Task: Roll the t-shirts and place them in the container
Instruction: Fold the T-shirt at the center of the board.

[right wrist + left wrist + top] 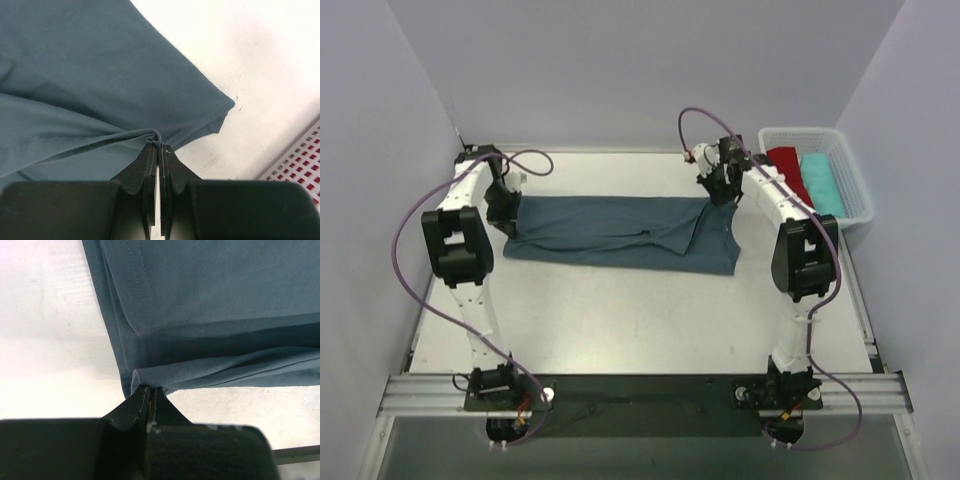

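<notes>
A slate-blue t-shirt (pixel 620 232) lies folded into a long band across the far half of the table, sleeve end to the right. My left gripper (pixel 506 208) is shut on the shirt's far-left edge; the left wrist view shows the fabric (pixel 210 315) pinched at the closed gripper (pixel 150 388). My right gripper (pixel 720 188) is shut on the shirt's far-right edge; the right wrist view shows a fold of cloth (pixel 90 85) bunched at the closed gripper (pixel 159 145), with a sleeve corner (pixel 220 112) beside it.
A white mesh basket (pixel 850 165) stands at the far right and holds a rolled red garment (pixel 788 170) and a rolled teal garment (pixel 820 182). Its mesh wall shows in the right wrist view (pixel 300 160). Grey walls enclose the table.
</notes>
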Action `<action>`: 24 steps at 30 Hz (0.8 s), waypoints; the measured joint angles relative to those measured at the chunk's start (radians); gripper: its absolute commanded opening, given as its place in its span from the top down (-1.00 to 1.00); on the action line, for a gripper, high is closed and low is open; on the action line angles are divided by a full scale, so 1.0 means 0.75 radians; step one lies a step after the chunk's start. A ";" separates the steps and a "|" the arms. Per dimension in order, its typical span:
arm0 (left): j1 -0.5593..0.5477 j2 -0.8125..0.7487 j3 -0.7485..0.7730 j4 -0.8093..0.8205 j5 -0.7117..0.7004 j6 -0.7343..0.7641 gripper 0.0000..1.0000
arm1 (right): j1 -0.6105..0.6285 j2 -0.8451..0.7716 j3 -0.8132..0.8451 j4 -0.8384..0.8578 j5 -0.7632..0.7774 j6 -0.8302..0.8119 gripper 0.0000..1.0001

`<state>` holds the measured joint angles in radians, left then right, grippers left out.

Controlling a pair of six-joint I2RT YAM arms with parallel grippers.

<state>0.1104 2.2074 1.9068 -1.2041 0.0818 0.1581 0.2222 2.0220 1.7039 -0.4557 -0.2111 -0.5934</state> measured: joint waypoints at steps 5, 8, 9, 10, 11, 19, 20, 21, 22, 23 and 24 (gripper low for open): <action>-0.009 0.019 0.017 0.001 -0.021 -0.001 1.00 | 0.013 0.081 0.030 0.024 0.028 0.024 1.00; -0.011 0.019 0.019 0.000 -0.024 -0.001 1.00 | 0.023 0.091 0.061 0.027 0.033 0.032 1.00; -0.011 0.019 0.021 0.001 -0.024 -0.002 1.00 | 0.029 0.091 0.075 0.030 0.035 0.034 1.00; -0.013 0.020 0.026 0.000 -0.024 -0.002 1.00 | 0.033 0.091 0.088 0.037 0.037 0.034 1.00; -0.014 0.020 0.031 0.001 -0.024 -0.002 1.00 | 0.037 0.091 0.096 0.043 0.040 0.035 1.00; -0.018 0.020 0.054 0.002 -0.025 -0.002 1.00 | 0.053 0.091 0.105 0.065 0.079 0.040 1.00; -0.019 0.020 0.054 0.002 -0.026 -0.003 1.00 | 0.052 0.092 0.105 0.065 0.085 0.040 1.00; -0.019 0.020 0.054 0.002 -0.029 -0.003 1.00 | 0.052 0.092 0.105 0.065 0.093 0.039 1.00; -0.018 0.020 0.054 0.002 -0.031 -0.006 1.00 | 0.052 0.092 0.105 0.067 0.099 0.039 1.00; -0.018 0.020 0.054 0.002 -0.031 -0.007 1.00 | 0.052 0.092 0.105 0.070 0.104 0.039 1.00; -0.017 0.019 0.054 0.002 -0.032 -0.007 1.00 | 0.052 0.092 0.105 0.075 0.111 0.039 1.00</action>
<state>0.0975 2.2219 1.9472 -1.2026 0.0582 0.1528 0.2615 2.0907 1.7824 -0.3996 -0.1280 -0.5644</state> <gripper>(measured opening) 0.027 0.031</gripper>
